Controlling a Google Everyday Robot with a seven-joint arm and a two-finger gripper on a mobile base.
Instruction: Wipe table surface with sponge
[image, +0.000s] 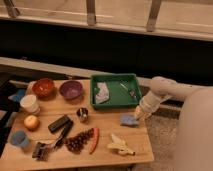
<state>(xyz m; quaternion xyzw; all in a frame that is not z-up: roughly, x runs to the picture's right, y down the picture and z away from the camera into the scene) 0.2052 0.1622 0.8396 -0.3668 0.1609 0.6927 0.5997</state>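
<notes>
Near the right edge of the wooden surface (107, 127) I see my gripper (137, 116) lowered onto the blue sponge (129, 120), just below the green tray (116, 91); I cannot tell how the jaws stand. A peeled banana (120, 145) lies near the sponge (toward the front edge).
</notes>
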